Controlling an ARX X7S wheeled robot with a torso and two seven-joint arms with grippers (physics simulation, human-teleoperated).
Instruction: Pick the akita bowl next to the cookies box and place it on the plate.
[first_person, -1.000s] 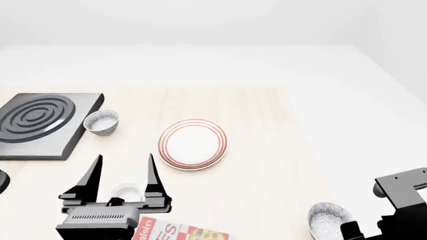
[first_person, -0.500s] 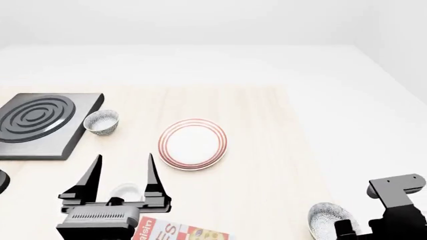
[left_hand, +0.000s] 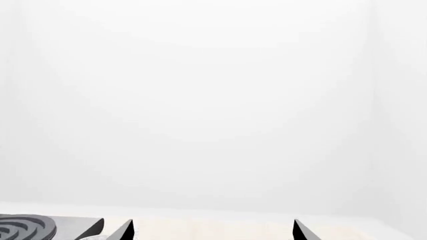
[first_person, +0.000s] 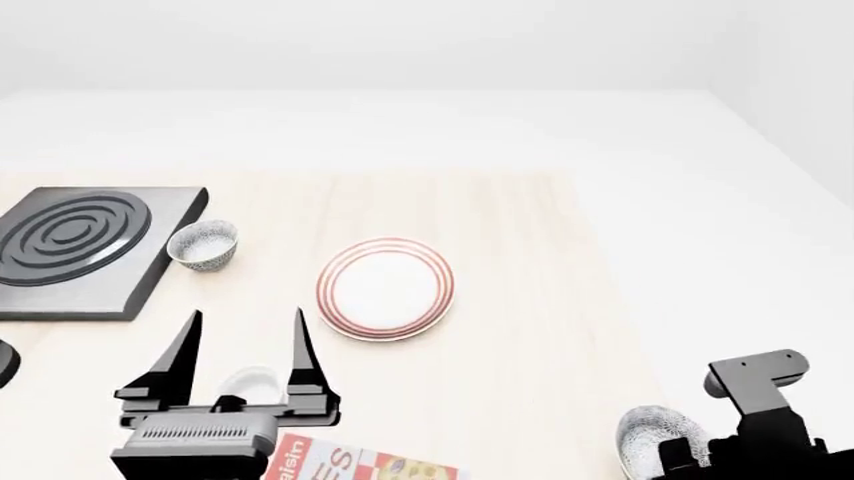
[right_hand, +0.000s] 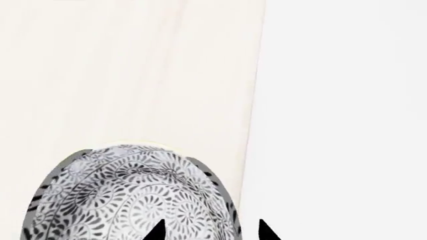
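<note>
Pale wooden table (first_person: 534, 300) bears stove (first_person: 80, 245); plate (first_person: 386, 288); two bowls; cup (first_person: 251, 383); cookies box (first_person: 360, 465).

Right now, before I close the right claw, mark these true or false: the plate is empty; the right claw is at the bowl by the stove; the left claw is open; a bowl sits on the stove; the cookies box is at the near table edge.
1. The plate is empty. True.
2. The right claw is at the bowl by the stove. False: it is at the akita bowl near the cookies box; the other bowl beside the stove is untouched.
3. The left claw is open. True.
4. A bowl sits on the stove. False: it stands on the table beside it.
5. The cookies box is at the near edge. True.
</note>
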